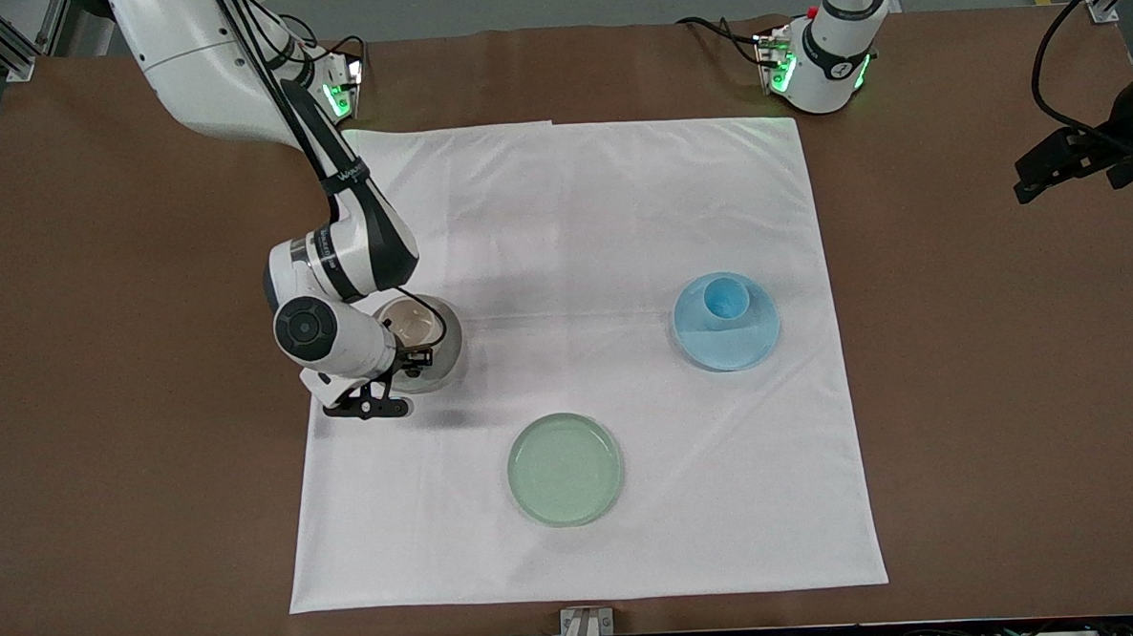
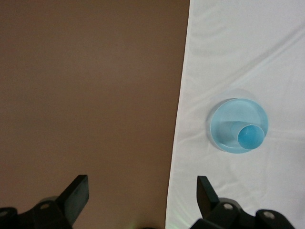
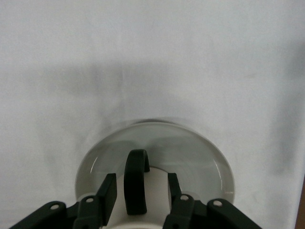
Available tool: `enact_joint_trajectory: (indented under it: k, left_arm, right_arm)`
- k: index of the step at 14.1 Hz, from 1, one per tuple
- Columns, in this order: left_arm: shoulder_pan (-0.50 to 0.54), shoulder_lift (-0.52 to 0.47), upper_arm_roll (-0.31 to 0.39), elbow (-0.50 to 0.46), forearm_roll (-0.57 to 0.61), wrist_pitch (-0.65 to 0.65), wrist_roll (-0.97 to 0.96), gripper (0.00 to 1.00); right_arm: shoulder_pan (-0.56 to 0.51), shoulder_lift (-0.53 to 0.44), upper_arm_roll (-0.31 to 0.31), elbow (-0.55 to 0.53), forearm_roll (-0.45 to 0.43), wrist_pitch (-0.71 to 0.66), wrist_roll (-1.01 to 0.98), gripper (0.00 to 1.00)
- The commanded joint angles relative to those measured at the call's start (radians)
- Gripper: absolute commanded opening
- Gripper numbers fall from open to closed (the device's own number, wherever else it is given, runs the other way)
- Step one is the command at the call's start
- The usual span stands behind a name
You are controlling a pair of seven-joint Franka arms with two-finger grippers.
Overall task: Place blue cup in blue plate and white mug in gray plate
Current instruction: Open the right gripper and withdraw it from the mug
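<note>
With the small light-blue tapered cup (image 1: 725, 299) already sitting in the round light-blue plate (image 1: 754, 343) near the bench's left-arm edge, you've just got the right gripper (image 3: 139, 193), fingers spread around the dark handle of the off-white mug (image 1: 412, 324) on the translucent gray plate (image 1: 446, 357), to pull away, while the left gripper (image 2: 143, 191) waits spread over the bench edge.

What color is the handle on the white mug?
Black: the white mug has a dark handle, clearest in the right wrist view.

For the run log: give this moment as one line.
blue cup in blue plate | white mug in gray plate | right gripper open around handle | left gripper open, waiting
</note>
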Motion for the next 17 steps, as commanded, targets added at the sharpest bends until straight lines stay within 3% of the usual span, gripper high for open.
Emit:
enact_joint_trajectory:
  k: [1,5,9,14,17]
  left_arm:
    - [-0.041,-0.08,0.057,-0.093,-0.047,0.008,0.017,1.0]
    - [-0.05,-0.131,0.071,-0.154,-0.073,0.011,0.001,1.0]
    - [-0.054,-0.147,0.05,-0.17,-0.076,0.011,-0.045,1.0]
    - [-0.078,-0.154,0.044,-0.171,-0.076,0.011,-0.085,1.0]
    - [-0.071,-0.153,0.042,-0.171,-0.073,0.012,-0.082,1.0]
  right_arm:
    - [-0.007,-0.137,-0.008,-0.01,-0.007,-0.16,0.029,1.0]
    - [-0.097,-0.369,-0.028,-0.011,-0.008,-0.453,0.013,1.0]
    - [-0.226,-0.526,-0.028,-0.018,-0.037,-0.619,-0.079,1.0]
    - [-0.395,-0.587,-0.028,-0.039,-0.053,-0.644,-0.263,1.0]
    - [-0.4,-0.584,-0.026,-0.001,-0.097,-0.601,-0.268,1.0]
